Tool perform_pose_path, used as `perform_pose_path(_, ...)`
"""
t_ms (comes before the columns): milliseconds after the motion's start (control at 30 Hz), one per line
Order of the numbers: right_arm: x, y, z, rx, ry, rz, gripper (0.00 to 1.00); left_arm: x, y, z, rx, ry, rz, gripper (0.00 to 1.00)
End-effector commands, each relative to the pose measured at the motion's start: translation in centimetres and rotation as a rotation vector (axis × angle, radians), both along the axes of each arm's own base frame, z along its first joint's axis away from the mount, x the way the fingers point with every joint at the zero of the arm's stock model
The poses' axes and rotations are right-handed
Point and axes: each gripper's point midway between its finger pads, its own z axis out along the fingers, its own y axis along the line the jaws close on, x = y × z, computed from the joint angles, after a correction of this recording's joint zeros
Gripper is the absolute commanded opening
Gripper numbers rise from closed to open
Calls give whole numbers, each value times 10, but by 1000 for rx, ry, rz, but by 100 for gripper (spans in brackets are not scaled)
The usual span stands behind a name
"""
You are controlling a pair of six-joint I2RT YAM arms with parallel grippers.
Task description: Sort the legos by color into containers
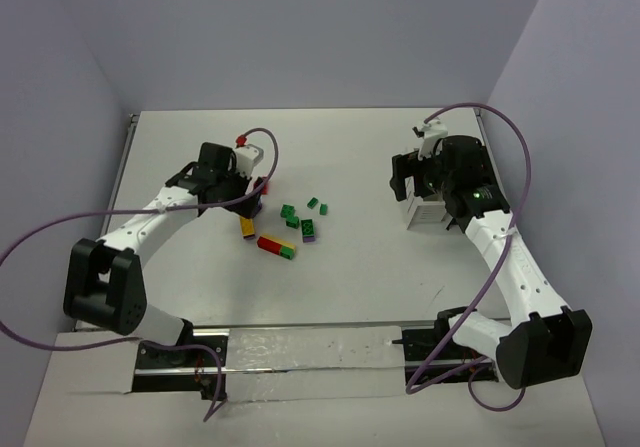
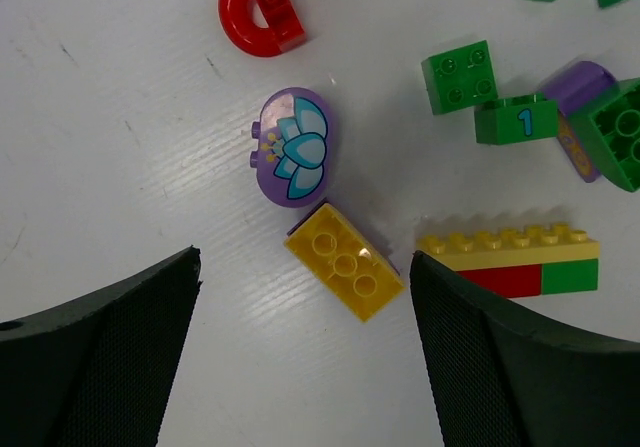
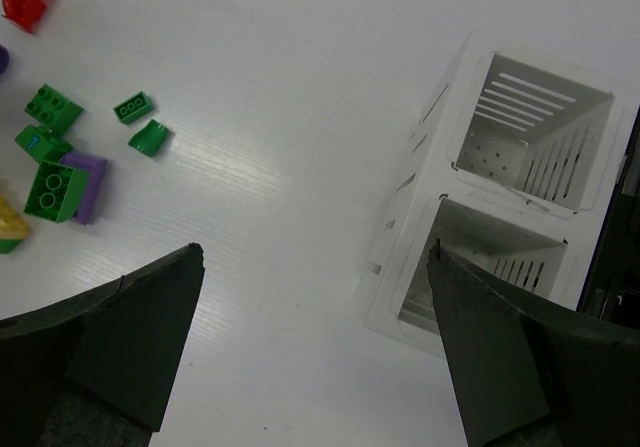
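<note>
My left gripper (image 2: 305,259) is open low over the table, its jaws either side of a small yellow brick (image 2: 345,262). Beyond it lie a purple rounded piece with a flower print (image 2: 293,147) and a red arch (image 2: 260,9). Green bricks (image 2: 460,75) and a yellow, red and green bar (image 2: 515,264) lie to the right. My right gripper (image 3: 315,252) is open and empty beside the white slatted box (image 3: 410,217), whose two visible compartments look empty. In the top view the left gripper (image 1: 246,207) is over the lego cluster (image 1: 290,229). The right gripper (image 1: 403,179) is by the box (image 1: 425,214). The black tray is hidden.
The loose legos show at the left edge of the right wrist view, with green bricks (image 3: 54,107) and a purple one (image 3: 88,185). The table's side rail (image 1: 125,157) runs along the left. Walls close in the back and sides.
</note>
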Motion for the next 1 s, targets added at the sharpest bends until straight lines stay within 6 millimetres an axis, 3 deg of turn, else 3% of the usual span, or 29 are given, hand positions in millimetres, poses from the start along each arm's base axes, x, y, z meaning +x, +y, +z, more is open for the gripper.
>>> perform_pose_path(0, 6, 2, 8, 15, -13, 0, 100, 18, -12, 9, -16, -12, -6, 88)
perform_pose_path(133, 6, 2, 7, 15, -6, 3, 100, 33, -14, -6, 13, 1, 8, 81)
perform_pose_path(467, 9, 6, 11, 34, 2, 9, 100, 45, -16, -55, 63, 82, 3, 72)
perform_pose_path(633, 11, 12, 13, 58, 18, 29, 100, 47, -15, -70, 81, 99, 0, 59)
perform_pose_path(833, 12, 21, 13, 102, 45, 49, 100, 49, -17, -76, 78, 92, -13, 43)
perform_pose_path(967, 13, 33, 17, 174, 64, 72, 100, 52, -22, -63, 48, 60, -25, 31)
